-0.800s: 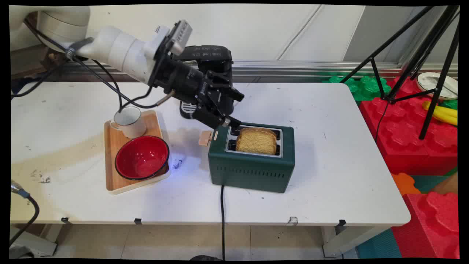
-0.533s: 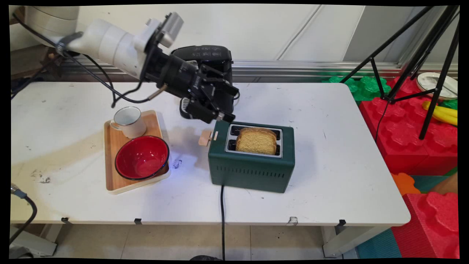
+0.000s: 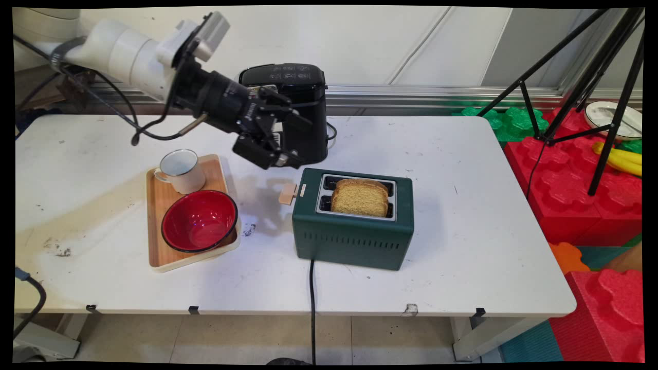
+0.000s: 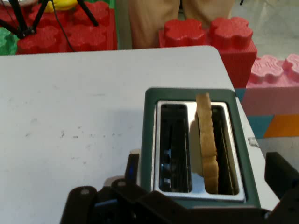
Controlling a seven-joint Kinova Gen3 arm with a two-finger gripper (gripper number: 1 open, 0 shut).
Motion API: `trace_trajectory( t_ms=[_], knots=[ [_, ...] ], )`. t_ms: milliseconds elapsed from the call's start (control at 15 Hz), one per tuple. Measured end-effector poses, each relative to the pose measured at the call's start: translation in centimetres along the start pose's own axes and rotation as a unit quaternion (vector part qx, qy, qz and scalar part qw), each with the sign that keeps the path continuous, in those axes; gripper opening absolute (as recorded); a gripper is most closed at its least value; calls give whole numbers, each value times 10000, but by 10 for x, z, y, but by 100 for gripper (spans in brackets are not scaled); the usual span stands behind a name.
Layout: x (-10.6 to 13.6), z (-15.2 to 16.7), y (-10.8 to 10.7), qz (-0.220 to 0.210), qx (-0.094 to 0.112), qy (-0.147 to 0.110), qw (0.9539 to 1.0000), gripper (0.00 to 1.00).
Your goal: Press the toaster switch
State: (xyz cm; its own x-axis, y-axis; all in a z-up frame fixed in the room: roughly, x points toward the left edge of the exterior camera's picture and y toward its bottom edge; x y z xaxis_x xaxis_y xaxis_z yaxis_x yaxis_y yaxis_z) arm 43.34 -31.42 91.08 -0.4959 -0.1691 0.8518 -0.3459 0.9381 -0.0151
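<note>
toaster (image 3: pixel 352 221) 1 | bread slice (image 3: pixel 360 197) 1 | bowl (image 3: pixel 199 221) 1 | mug (image 3: pixel 180 170) 1 | tray (image 3: pixel 157 205) 1 | coffee machine (image 3: pixel 303 113) 1

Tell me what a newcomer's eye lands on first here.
The dark green toaster mid-table, with a slice of bread standing in one slot. Just left of it and higher, the black gripper hangs before a black coffee machine. A red bowl sits on a wooden tray.

**Toaster and its slice**

Nearest my fingers, a dark green toaster (image 3: pixel 352 234) stands upright on the table. One brown bread slice (image 4: pixel 207 149) stands on edge in one slot; the other slot is empty. Its tan lever (image 3: pixel 288 193) juts sideways.
</note>
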Motion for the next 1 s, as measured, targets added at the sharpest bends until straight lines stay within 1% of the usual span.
trace_trajectory(
  t_ms=[200, 400, 1000],
  knots=[
    [-11, -12, -1, -13, -11, -107, 9999, 100],
    [-19, -16, -2, -28, -17, -196, 9998, 100],
    [-34, -11, -4, -86, -54, -489, 9988, 100]
  ],
)
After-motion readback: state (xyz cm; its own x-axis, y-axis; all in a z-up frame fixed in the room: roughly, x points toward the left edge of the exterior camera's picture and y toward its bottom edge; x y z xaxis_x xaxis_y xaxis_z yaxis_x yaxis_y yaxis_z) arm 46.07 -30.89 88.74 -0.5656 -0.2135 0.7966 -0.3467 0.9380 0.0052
